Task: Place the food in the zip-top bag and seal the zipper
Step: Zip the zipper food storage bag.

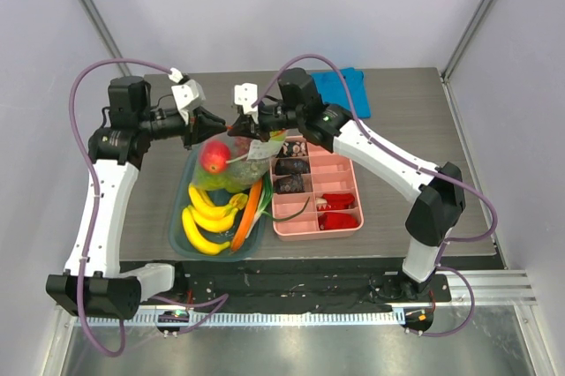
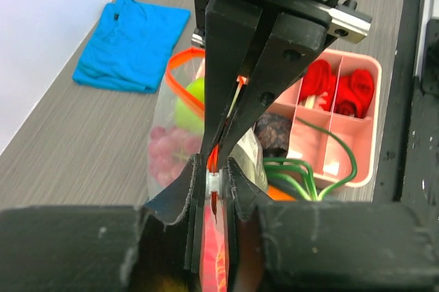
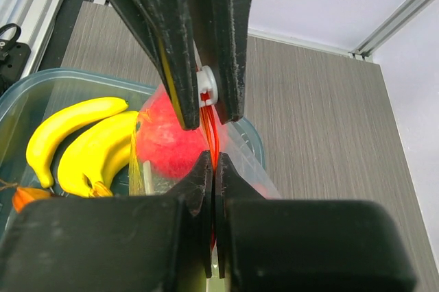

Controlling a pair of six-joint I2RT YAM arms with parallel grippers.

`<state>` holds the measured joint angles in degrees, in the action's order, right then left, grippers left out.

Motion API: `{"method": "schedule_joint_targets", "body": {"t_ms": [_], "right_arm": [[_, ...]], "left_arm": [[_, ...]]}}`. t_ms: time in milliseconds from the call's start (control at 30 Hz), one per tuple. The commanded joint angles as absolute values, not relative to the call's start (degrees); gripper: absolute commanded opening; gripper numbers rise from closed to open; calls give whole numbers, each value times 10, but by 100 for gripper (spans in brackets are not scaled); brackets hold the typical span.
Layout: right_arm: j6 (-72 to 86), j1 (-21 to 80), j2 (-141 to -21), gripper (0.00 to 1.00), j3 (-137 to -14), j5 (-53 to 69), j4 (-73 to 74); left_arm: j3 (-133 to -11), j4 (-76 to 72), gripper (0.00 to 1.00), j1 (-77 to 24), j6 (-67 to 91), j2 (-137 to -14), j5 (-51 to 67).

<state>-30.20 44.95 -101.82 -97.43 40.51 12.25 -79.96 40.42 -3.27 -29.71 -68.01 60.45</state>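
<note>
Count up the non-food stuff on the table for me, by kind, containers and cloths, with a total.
zip-top bag: 1
blue cloth: 1
pink divided tray: 1
teal bin: 1
Total: 4

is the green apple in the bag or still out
In: the green apple shows through the clear zip-top bag, next to the grape bunch, right by the zipper.

Zip-top bag (image 1: pixel 237 171) up over the tub (image 1: pixel 176 217), centre-left on the surface (image 1: pixel 406 111); bananas (image 1: pixel 203 217) in tub. Tray (image 1: pixel 318 233) w/ compartments just R of tub, cloth (image 1: pixel 344 89) behind it.
</note>
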Motion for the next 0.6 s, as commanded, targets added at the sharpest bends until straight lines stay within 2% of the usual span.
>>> {"method": "schedule_joint_targets", "body": {"t_ms": [0,267,567], "right_arm": [[-331,451,-983,1,-992,398,116],[-339,447,-976,1,-994,402,126],[-324,453,-991,1,-1023,416,127]], "left_arm": [[-844,521,6,-29,-409,-686,573],[-875,606,4,-30,-476,-702,560],[-845,513,4,-79,-400,-711,542]]}}
